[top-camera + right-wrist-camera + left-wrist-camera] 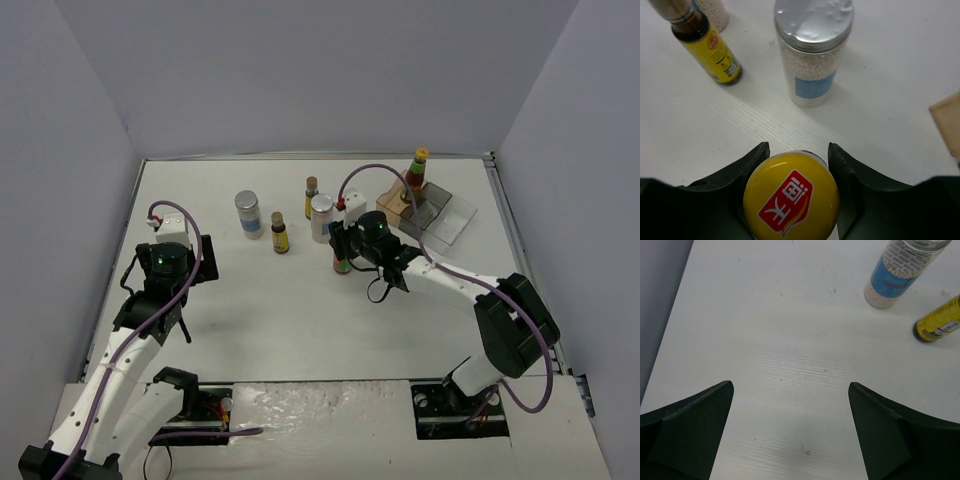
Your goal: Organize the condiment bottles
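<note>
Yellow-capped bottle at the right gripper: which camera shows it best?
Right wrist: the yellow-capped bottle fills the bottom middle of the frame, cap between the fingers of the right gripper. Top external shows only the bottle's lower part below the gripper. Left wrist misses it.

Table (790, 340): white, matt, faint wood-like grain, a few small scuffs. Jar (812, 75): clear smooth wall; lid (813, 22) silver, foil-like, dimpled. Near bottle (343, 264): cap (791, 197) yellow, glossy, smooth plastic; fingers (752, 167) black, matt plastic.

Bright, even, diffuse light from overhead. Only soft, short shadows, as at the foot of the white jar (812, 75) in the right wrist view. Mild glare on its silver lid (814, 20) and on the yellow cap (791, 196). Overhead view somewhat soft.
</note>
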You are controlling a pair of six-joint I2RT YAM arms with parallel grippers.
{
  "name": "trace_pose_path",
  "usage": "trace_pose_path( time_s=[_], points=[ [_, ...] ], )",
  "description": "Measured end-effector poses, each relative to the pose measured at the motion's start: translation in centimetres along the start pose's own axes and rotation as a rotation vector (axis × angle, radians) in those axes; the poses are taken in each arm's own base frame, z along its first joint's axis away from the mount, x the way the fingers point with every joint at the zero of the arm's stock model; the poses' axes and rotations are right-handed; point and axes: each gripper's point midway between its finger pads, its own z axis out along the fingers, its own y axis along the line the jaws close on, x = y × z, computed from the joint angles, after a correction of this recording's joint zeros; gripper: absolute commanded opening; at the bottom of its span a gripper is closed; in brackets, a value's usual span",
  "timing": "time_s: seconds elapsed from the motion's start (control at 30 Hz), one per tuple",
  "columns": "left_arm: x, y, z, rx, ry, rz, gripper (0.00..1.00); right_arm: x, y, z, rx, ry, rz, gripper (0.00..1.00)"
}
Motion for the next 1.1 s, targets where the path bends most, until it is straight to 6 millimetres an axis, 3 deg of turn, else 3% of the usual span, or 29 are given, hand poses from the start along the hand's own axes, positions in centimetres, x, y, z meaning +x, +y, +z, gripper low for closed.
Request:
trace_pose_path(
  time_s=[0.13, 0.3, 0.4, 0.5, 0.63, 0.9, 1.1],
  points=[
    [-0.1, 0.0, 0.0, 0.001, -0.004, 0.005, 0.97, -2.7, -4.4, -1.2, 0.084, -0.012, 0.023, 0.0],
    [-0.3, 0.0, 0.0, 0.002, -0.011, 0.011, 0.97, -9.0, -10.2, -2.7, 0.205, -0.118, 0.043, 0.0],
    [-0.4, 0.0, 0.1, 0.003, -0.015, 0.012, 0.97, -12.1, -12.4, -3.7, 0.251, -0.178, 0.045, 0.0],
    [-0.4, 0.0, 0.1, 0.003, -0.016, 0.012, 0.97, -13.7, -14.5, -4.1, 0.29, -0.211, 0.057, 0.0],
    [-0.4, 0.0, 0.1, 0.003, -0.017, 0.015, 0.97, -13.2, -17.2, -2.6, 0.331, -0.194, 0.078, 0.0],
    [-0.4, 0.0, 0.1, 0.003, -0.016, 0.016, 0.97, -8.2, -20.3, 1.4, 0.392, -0.088, 0.113, 0.0],
    [-0.4, 0.0, 0.1, 0.003, -0.016, 0.017, 0.97, -9.0, -21.2, 1.7, 0.42, -0.132, 0.123, 0.0]
  ],
)
